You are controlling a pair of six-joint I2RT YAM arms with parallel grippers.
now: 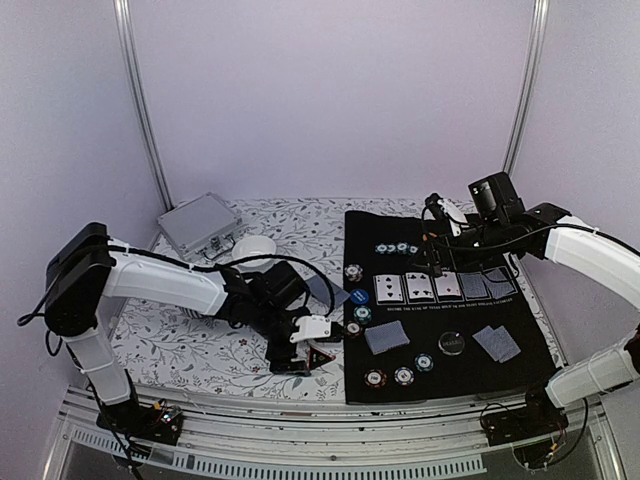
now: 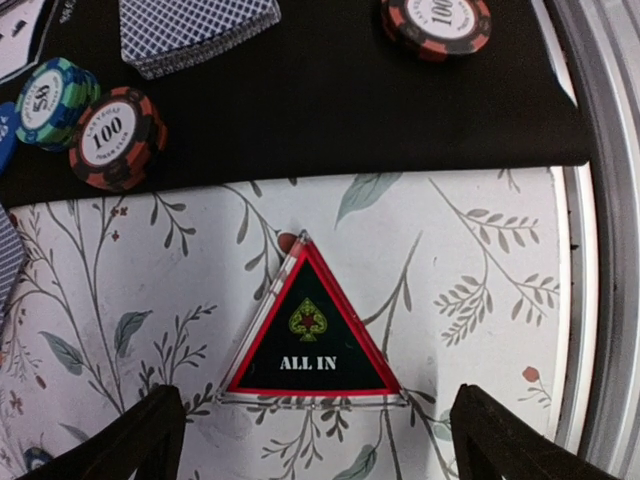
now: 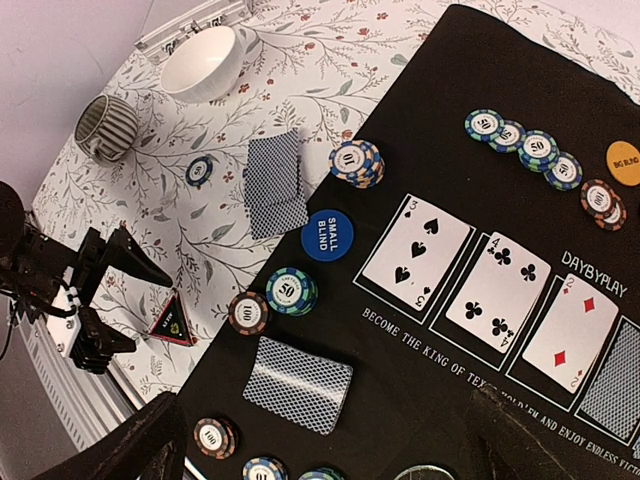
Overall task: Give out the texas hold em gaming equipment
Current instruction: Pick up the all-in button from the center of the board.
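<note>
Left gripper (image 2: 320, 445) is spread wide and holds nothing. Its two dark fingers sit either side of a flat triangular ALL IN marker (image 2: 310, 340) and clear of it. The marker has a black face, red border and clear plastic rim, and lies on the floral cloth (image 2: 480, 260) just off the edge of the black felt mat (image 2: 330, 100). On the mat near that edge are a red-brown striped 100 chip (image 2: 116, 137) just beside a teal-green 50 chip (image 2: 52, 97), a fanned stack of lattice-backed cards (image 2: 195, 30), and another red-brown chip (image 2: 435, 25). Right gripper (image 3: 330, 430) is also wide open and empty, above the mat. Below it, three face-up cards (image 3: 497, 290) lie in a row of printed boxes, with a round blue SMALL BLIND button (image 3: 327, 234) just left of them. A short chip stack (image 3: 357, 162) sits at the mat edge, a row of teal chips (image 3: 525, 145) on the far side, and an orange BIG BLIND disc (image 3: 623, 157) beside that row. On the cloth are face-down cards (image 3: 275, 183), a lone dark chip (image 3: 200, 171), a glossy white bowl (image 3: 203, 62) and a ribbed mug (image 3: 107, 127) on its side.
</note>
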